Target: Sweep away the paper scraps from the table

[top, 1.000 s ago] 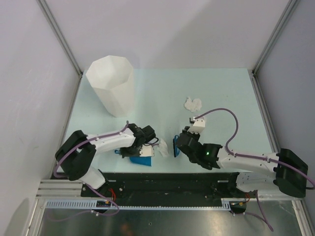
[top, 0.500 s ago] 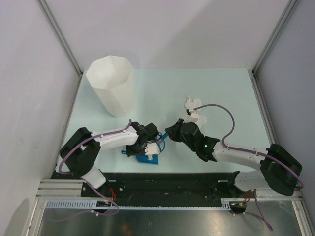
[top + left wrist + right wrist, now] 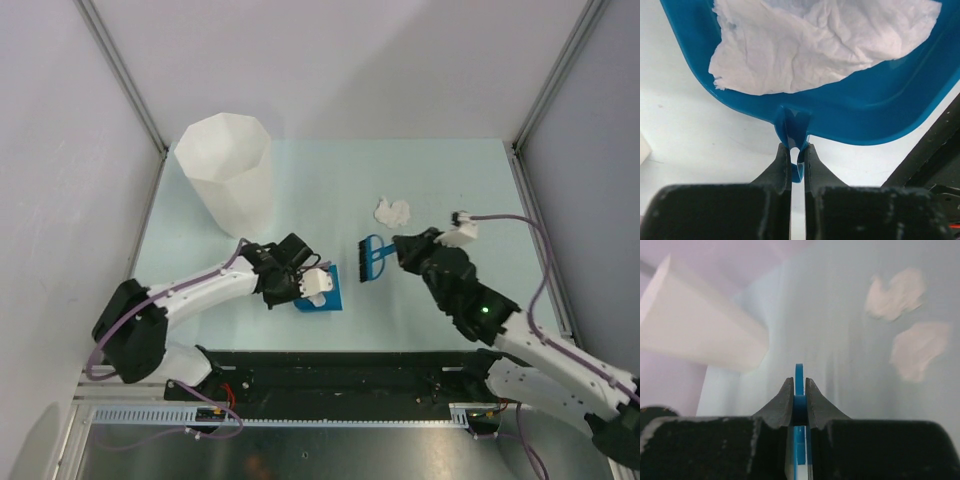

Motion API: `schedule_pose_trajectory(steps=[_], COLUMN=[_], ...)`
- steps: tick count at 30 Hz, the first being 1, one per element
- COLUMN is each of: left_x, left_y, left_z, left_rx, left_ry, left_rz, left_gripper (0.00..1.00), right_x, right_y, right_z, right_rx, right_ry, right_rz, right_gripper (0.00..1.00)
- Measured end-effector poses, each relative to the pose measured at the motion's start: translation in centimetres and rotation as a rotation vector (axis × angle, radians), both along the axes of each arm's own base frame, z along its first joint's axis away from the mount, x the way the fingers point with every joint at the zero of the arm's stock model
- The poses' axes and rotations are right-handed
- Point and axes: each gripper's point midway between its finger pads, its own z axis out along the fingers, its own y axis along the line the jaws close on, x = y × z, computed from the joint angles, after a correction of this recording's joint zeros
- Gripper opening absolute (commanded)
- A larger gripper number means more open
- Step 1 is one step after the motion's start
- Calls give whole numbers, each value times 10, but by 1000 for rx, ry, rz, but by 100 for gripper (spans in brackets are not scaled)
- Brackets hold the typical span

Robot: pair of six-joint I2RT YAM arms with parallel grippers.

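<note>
My left gripper [image 3: 298,283] is shut on the thin handle of the blue dustpan [image 3: 328,299], low over the near middle of the mint-green table [image 3: 330,190]. In the left wrist view the gripper [image 3: 797,150] pinches the handle, and the dustpan [image 3: 890,110] holds a large crumpled white paper scrap [image 3: 825,45]. My right gripper [image 3: 398,253] is shut on a blue brush [image 3: 371,259], its head pointing left. In the right wrist view the gripper [image 3: 799,385] clamps the brush handle [image 3: 799,371]. More paper scraps [image 3: 392,211] lie just beyond the brush, and show as two wads [image 3: 895,292] in the right wrist view.
A tall white faceted bin [image 3: 228,175] stands at the far left of the table, also in the right wrist view [image 3: 695,335]. Grey walls close in the left, back and right sides. A black rail [image 3: 340,370] runs along the near edge.
My right arm has swung back to the right with the brush, away from the dustpan. My left arm has carried the dustpan a little right and away from the near edge.
</note>
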Motion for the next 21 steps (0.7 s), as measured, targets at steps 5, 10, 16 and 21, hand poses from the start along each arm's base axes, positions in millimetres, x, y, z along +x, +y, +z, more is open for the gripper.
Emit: schedule_pose_trajectory(steps=[5, 10, 16, 21], left_x=[15, 46, 86, 126], left_y=[-14, -29, -24, 23], left_z=[35, 100, 212, 302], left_rx=[-102, -204, -328, -355], left_ry=[-106, -282, -510, -674], left_rz=[27, 53, 151, 329], left_gripper=[0, 0, 0, 0], right_x=[-3, -4, -6, -8], right_y=[-67, -90, -92, -87], right_z=[29, 26, 0, -17], right_rx=[-60, -161, -269, -315], right_ry=[-89, -75, 0, 51], right_rz=[-172, -226, -200, -168], right_gripper=[0, 0, 0, 0])
